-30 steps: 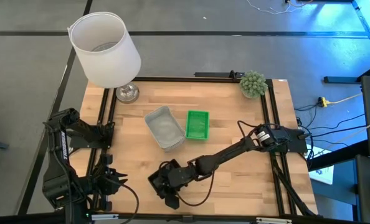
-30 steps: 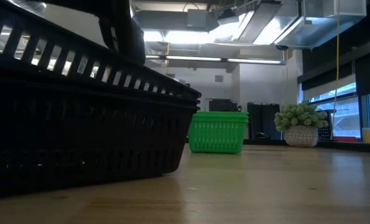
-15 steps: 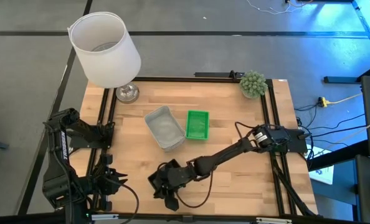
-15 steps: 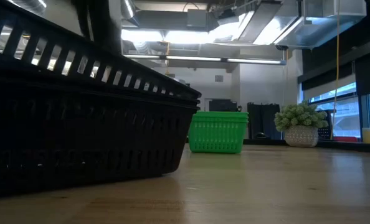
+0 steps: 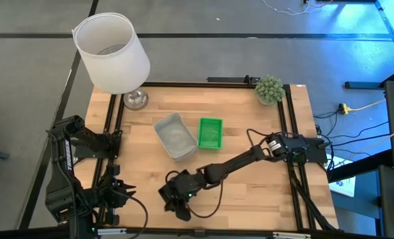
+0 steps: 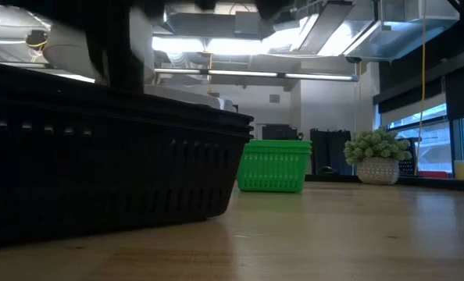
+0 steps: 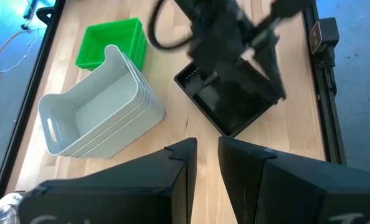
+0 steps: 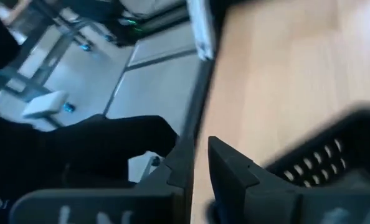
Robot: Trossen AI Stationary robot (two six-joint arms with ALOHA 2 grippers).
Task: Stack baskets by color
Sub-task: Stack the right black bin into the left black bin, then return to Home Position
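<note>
Near the table's front edge, left of centre, stand the black baskets [image 7: 235, 109], nested one in another; they fill the left of the low view [image 6: 99, 172]. My right gripper [image 5: 177, 198] reaches over them from the table's right and is nearly shut beside the top one. The grey-white baskets [image 5: 176, 137] sit nested at mid-table, bottoms on the wood, with a green basket [image 5: 210, 133] right beside them. My left gripper [image 7: 207, 163] waits slightly open at the table's left front corner and holds nothing. My right gripper holds nothing; the top black basket's mesh [image 8: 325, 165] runs beside one finger. The fingers slant down from the table's right; one dark finger [image 6: 123, 55] meets the rim from above. The gripper hides the exact spot. The basket sits level in the black ones below.
A lamp with a white shade [image 5: 111, 52] stands at the far left corner, and a small green ball plant [image 5: 268, 88] at the far right corner. Bare wood [image 5: 263, 192] lies right of the black baskets, under my right arm.
My right gripper has sunk a little, and so has the top black basket. The basket stood tilted, one side raised above the stack; that side has come down and its rim is now level on the black baskets below.
</note>
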